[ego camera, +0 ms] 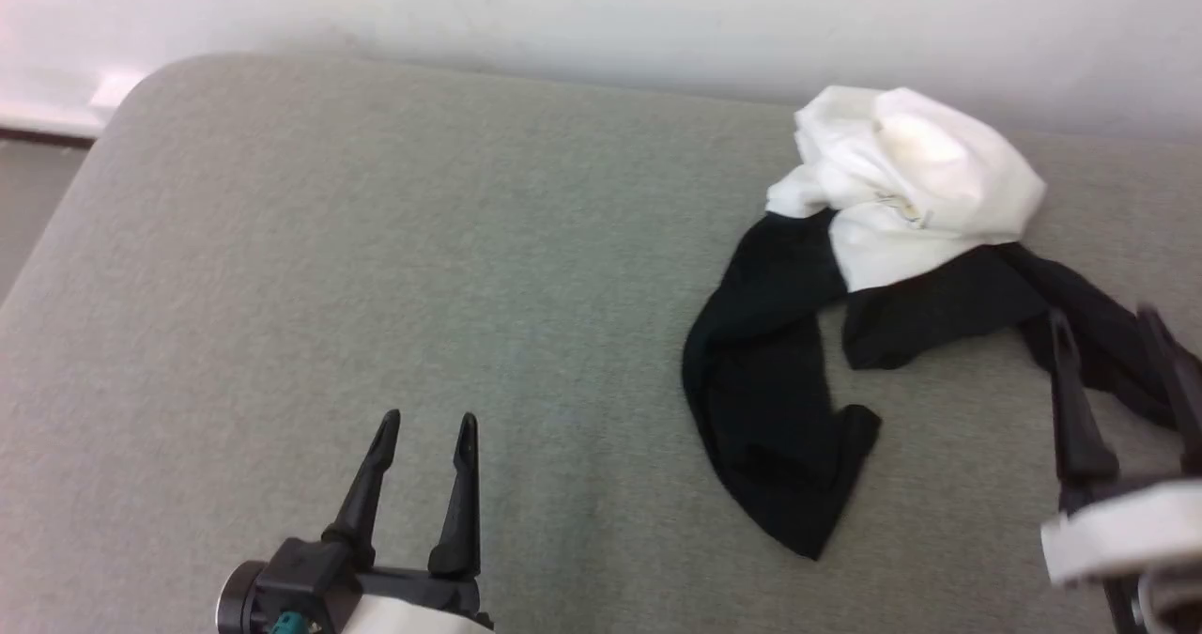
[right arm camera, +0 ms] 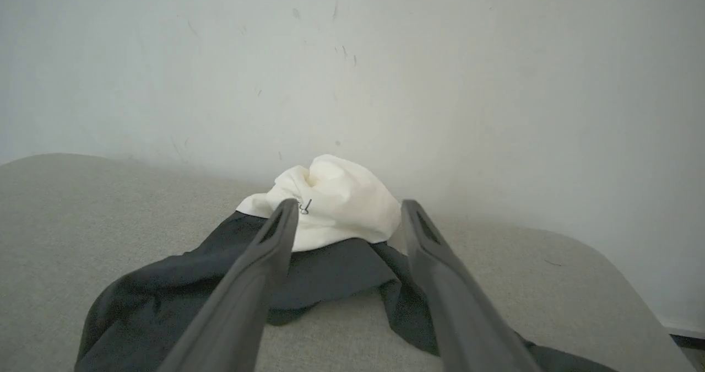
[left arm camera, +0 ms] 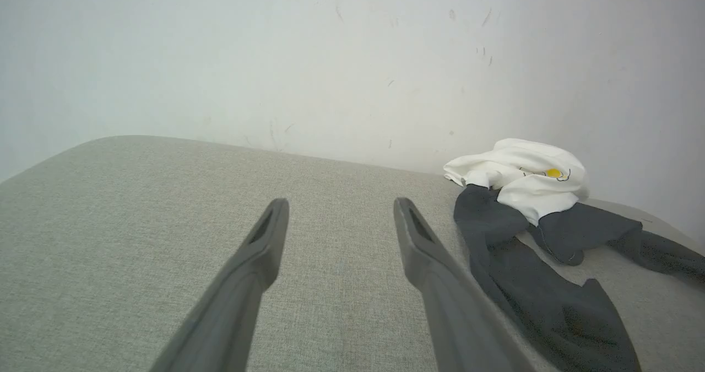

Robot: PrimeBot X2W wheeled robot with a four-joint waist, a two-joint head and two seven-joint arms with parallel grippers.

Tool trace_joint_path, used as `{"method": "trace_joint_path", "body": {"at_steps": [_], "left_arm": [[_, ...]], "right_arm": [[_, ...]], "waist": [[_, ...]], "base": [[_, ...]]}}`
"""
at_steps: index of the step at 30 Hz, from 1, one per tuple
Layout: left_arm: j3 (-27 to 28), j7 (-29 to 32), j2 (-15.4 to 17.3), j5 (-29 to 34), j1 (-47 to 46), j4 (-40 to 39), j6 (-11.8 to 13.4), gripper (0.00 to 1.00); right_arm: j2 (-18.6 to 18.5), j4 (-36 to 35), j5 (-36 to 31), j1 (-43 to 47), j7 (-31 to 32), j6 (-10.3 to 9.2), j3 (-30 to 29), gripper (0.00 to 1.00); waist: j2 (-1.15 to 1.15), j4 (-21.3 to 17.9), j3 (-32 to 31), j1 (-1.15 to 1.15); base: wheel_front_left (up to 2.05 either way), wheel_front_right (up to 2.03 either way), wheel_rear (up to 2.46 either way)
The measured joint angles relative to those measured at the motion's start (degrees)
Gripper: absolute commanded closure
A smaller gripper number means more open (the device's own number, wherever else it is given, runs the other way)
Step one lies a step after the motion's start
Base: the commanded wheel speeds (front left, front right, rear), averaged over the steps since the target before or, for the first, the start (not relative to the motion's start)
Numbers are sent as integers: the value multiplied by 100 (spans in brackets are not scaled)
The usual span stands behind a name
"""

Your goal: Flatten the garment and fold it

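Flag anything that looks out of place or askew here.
The garment lies crumpled at the far right of the grey cushion by the wall: white body bunched in a lump, black sleeves trailing. Nothing else stands out.

The garment (ego camera: 901,202) is white and black, the cushion (ego camera: 376,268) plain grey-green.

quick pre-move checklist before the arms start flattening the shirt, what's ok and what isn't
1. Left gripper open and empty: ok.
2. Right gripper open, nothing pinched: ok, it hovers by a black sleeve.
3. Garment lying flat: not ok, white body bunched in a heap, black sleeves trailing and twisted.
4. Whole garment on the grey cushion: cannot tell, one sleeve runs out of the head view on the right.
5. Room to spread: ok, broad stretch of cushion on the garment's left.
6. Hem and corners findable: cannot tell, buried in folds.
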Motion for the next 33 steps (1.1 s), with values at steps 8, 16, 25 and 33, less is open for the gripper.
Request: {"method": "trace_joint_path", "body": {"at_steps": [8,16,25,33], "left_arm": [[69,0,0,54,222,-122,0,0],[-79,20,33,196,29,-148,-104,0],[-892,1720,97,360,-1675,330,-520,0],[-1346,3259,116,276,-2546,1597,-614,0]], "right_arm": [[387,-341,-18,997,-744,1,-447,0],[387,-233,144,986,-978,1,-544,0],[386,-83,260,801,-1017,1,-505,0],[388,88,342,591,-1073,1,-256,0]], "waist": [[0,-506,-160,1],[0,-830,-227,1],[0,-944,93,3],[0,-1199,426,3]], "base": [[0,0,0],[0,0,0],[0,0,0],[0,0,0]]}}
